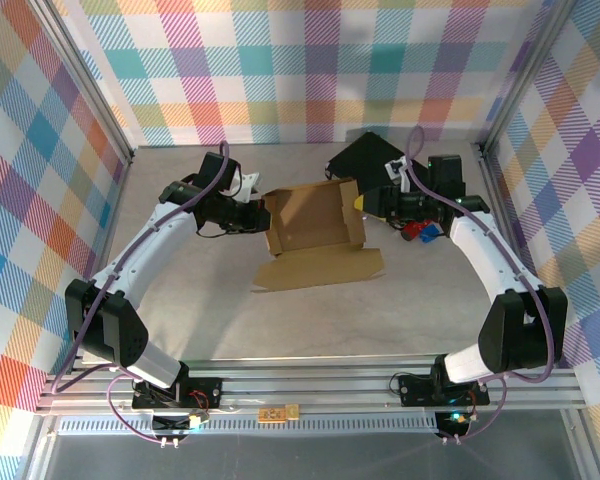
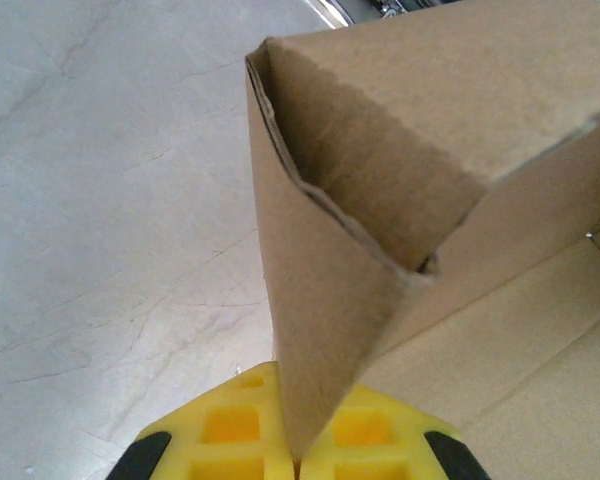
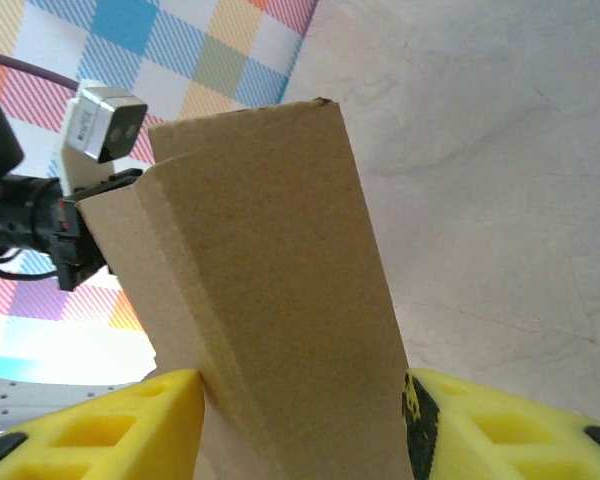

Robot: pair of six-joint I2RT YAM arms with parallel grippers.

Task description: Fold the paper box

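Top external view: the paper box (image 1: 313,225) is held above the centre of the surface (image 1: 280,320), between the two arms. Its base panel is flat, its left and right walls stand raised, and a wide front flap sticks out above the surface toward the arm bases. The left tool (image 1: 263,213) meets the box at its left wall, and the right tool (image 1: 363,202) meets it at its right wall. A black case (image 1: 365,155) sits just behind the right tool, near the far edge of the surface. A small red and blue item (image 1: 421,232) lies beside the right arm; its type cannot be determined.

Left wrist view: the left tool (image 2: 298,445) is clenched on the paper box (image 2: 380,200). The yellow fingers (image 2: 230,430) pinch the thin edge of an upright wall at a corner, where a second panel folds inward. Bare surface (image 2: 100,200) lies to the left.

Right wrist view: the right tool (image 3: 300,420) is closing around the paper box (image 3: 270,270). A doubled-over wall stands upright between the yellow fingers (image 3: 110,425), and the fingers are still open around it. Grey surface (image 3: 500,180) lies to the right.
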